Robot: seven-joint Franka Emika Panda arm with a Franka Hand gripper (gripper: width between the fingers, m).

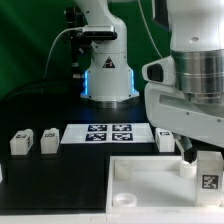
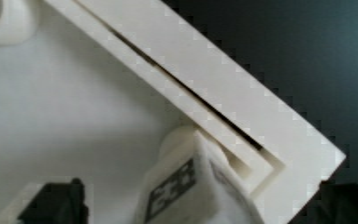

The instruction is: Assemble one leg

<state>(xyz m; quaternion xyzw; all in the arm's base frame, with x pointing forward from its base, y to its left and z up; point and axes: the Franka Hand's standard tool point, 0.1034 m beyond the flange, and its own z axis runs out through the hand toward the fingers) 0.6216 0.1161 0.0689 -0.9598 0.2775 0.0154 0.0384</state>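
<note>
Tagged leg (image 1: 208, 170) on white panel (image 1: 140, 178), spare legs (image 1: 33, 141) beside marker board (image 1: 108, 134)

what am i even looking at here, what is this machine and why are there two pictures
This is a robot arm that puts furniture together from loose parts. One picture comes from a camera standing off the arm; the other from a camera on its wrist, looking down past the fingers. On the dark table lie a large white square panel, a flat marker board printed with black-and-white tags, and small white tagged blocks, the legs. One leg stands at the panel's corner on the exterior view's right. The gripper sits just above it with jaws open, so nothing is held right now.
</note>
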